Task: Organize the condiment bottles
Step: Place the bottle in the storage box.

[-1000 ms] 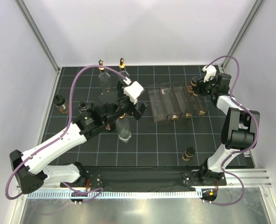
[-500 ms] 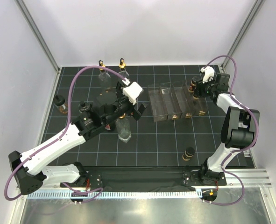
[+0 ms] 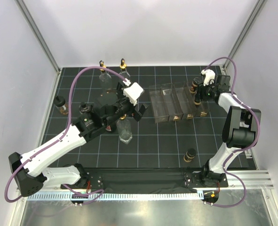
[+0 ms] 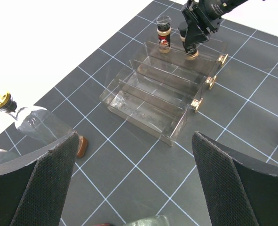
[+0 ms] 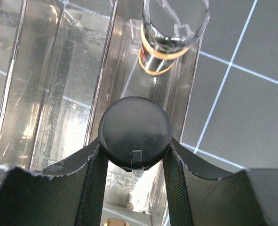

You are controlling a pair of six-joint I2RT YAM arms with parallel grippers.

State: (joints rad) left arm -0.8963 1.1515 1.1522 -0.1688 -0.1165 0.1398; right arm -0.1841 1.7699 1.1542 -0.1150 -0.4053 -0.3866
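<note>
- The small black-capped bottle (image 5: 134, 133) is held by its cap between the two fingers of the right gripper (image 5: 134, 149), which is closed on it.
- It hangs upright at the end compartment of the clear rack (image 4: 150, 101), on the rack's right side; I cannot tell if its base touches the floor.
- In the same compartment, just beyond, stands a clear-capped small bottle (image 5: 175, 28).
- The left gripper (image 4: 134, 136) has its fingers (image 4: 40, 183) wide apart and grips no bottle, left of the rack.
- Under it stands a tall clear bottle (image 3: 125, 131).
- Another small dark bottle (image 3: 190, 154) stands alone near the right arm's base.
</note>
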